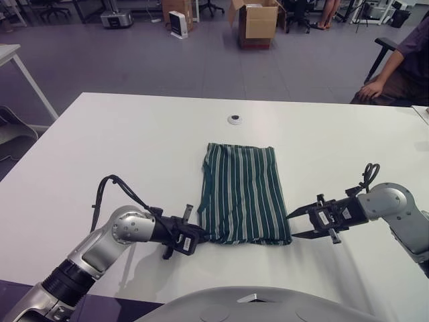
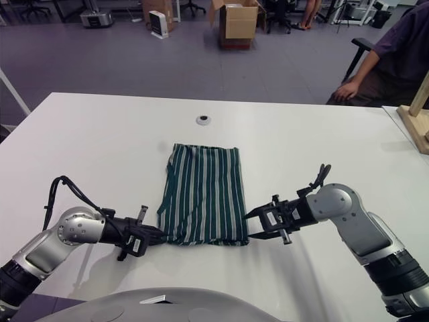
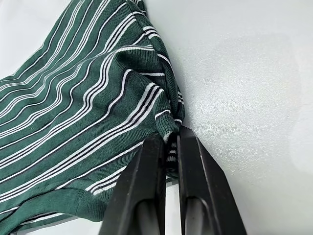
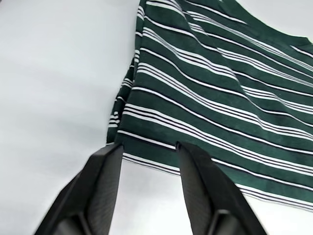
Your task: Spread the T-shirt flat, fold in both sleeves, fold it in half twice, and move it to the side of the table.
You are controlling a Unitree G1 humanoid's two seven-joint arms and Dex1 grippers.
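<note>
The green T-shirt [image 1: 242, 194] with white stripes lies folded into a long narrow rectangle in the middle of the white table [image 1: 120, 147]. My left gripper [image 1: 201, 235] is at its near left corner. In the left wrist view the left gripper [image 3: 168, 142] is shut on a bunched bit of the T-shirt [image 3: 83, 107] hem. My right gripper [image 1: 293, 225] is at the near right corner, low over the table. In the right wrist view the right gripper [image 4: 146, 147] is open, its fingertips [image 4: 117, 147] at the edge of the T-shirt [image 4: 220, 98].
A small round disc [image 1: 234, 119] lies on the table beyond the shirt. A wooden stand [image 2: 415, 127] is at the table's far right edge, with a seated person behind it. Bare tabletop extends left and right of the shirt.
</note>
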